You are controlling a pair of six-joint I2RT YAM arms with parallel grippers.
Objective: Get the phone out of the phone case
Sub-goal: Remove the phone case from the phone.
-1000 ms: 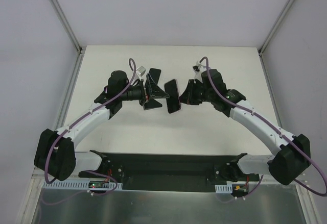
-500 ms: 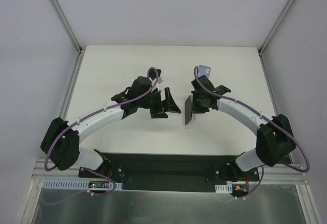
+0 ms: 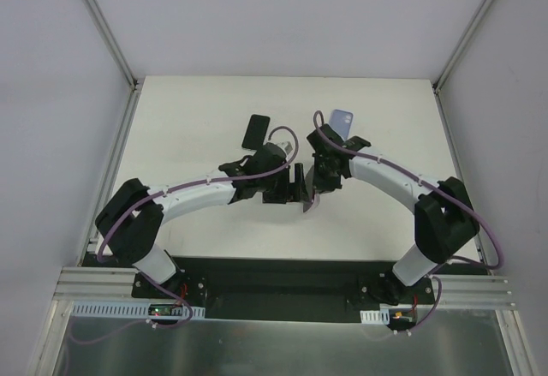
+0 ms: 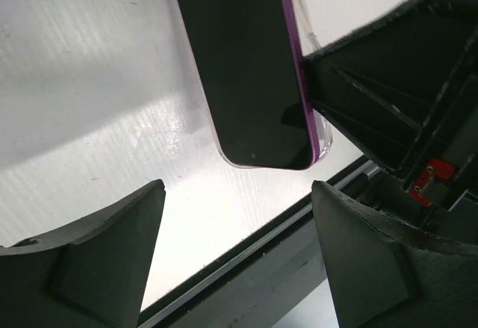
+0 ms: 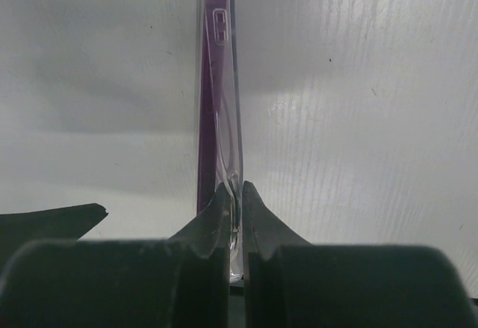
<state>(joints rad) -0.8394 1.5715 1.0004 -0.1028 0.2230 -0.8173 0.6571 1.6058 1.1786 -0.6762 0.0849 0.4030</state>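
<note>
Over the middle of the white table (image 3: 171, 110), the right claw (image 5: 234, 193) is clamped on the edge of a clear phone case (image 5: 236, 119), with the purple-edged phone (image 4: 239, 66) inside it. The left claw (image 4: 235, 220) stands apart, one finger on either side of the phone's end, seemingly not touching it.

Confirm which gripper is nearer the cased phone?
Right. The right gripper is shut on the case edge, holding the phone. The left gripper is open, its fingers just short of the phone's end, not touching.
</note>
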